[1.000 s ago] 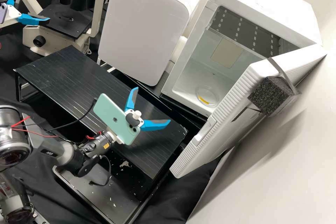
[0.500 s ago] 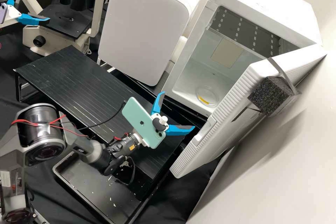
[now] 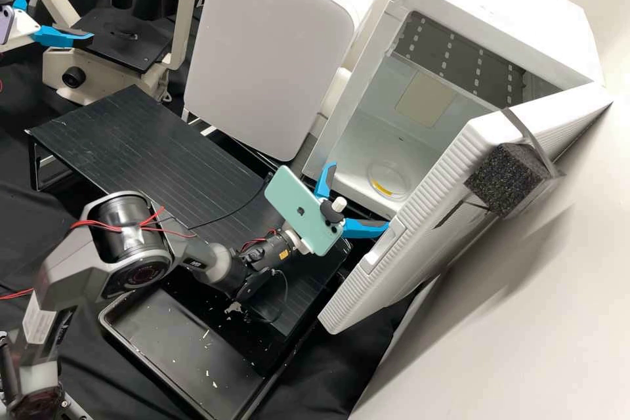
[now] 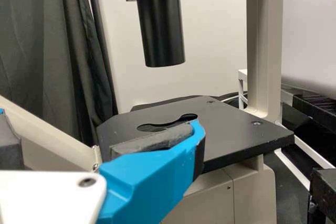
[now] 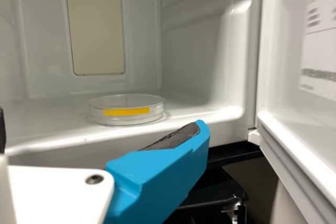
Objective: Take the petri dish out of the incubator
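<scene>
One petri dish [image 5: 126, 109], flat on the floor of the incubator [image 3: 499, 6], a little in from the front lip, yellow strip [image 5: 118, 112] on its side wall. Door [image 3: 394, 275] open, swung out to the right.

Right pincer [image 3: 361, 197]: wide, nothing in it, at the near side of the incubator mouth. One of its fingers [image 5: 163, 166] shows close to the front lip, well apart from the dish by my reading. Other finger in the high view lies close to the door edge; contact cannot be told.

Left pincer [image 3: 66, 12]: wide and empty, far left, by the microscope [image 3: 187, 20]. Judged to have no part in this step.

Step in hand, as I judge it: approach, ahead of the grasp. Dish has yet to be taken.

Next move calls for me to bring the right pincer in over the lip, clear of the door, level with the dish, one finger each side of its round wall, then close gently. Lift slightly and draw straight out toward the near side.

Risks noted: a finger catching lip or door; smooth clear plastic sliding deeper if nudged; lid possibly parting from base if gripped too high.
</scene>
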You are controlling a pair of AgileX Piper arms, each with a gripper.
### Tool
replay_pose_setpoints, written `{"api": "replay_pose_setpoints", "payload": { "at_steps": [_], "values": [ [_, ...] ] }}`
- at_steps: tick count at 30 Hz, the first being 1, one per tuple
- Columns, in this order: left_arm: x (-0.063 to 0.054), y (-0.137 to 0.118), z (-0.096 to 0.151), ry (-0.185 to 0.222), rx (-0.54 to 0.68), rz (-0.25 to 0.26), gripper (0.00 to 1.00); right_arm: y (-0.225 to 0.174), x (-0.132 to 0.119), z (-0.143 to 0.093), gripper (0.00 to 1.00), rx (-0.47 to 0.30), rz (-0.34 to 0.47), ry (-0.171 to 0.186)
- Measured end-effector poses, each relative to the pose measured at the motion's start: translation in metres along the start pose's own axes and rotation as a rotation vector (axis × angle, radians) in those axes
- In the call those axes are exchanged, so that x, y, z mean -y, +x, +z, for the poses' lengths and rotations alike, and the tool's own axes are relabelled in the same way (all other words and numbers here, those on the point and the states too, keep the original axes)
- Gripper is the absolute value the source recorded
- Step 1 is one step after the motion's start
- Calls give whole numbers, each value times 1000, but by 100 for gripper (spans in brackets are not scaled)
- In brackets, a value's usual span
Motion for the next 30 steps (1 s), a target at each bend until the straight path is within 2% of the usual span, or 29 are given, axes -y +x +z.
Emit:
{"api": "replay_pose_setpoints", "payload": {
  "at_steps": [2, 10, 25, 30],
  "values": [
    [0, 0, 0, 0, 0, 0, 100, 7, 2, 0, 100, 1, -9, -20],
    [0, 0, 0, 0, 0, 0, 100, 26, 6, 2, 100, 4, -10, -51],
    [0, 0, 0, 0, 0, 0, 100, 58, 1, 11, 100, 27, -2, -69],
    [0, 0, 0, 0, 0, 0, 100, 65, -3, 16, 100, 52, -5, -62]
  ]
}}
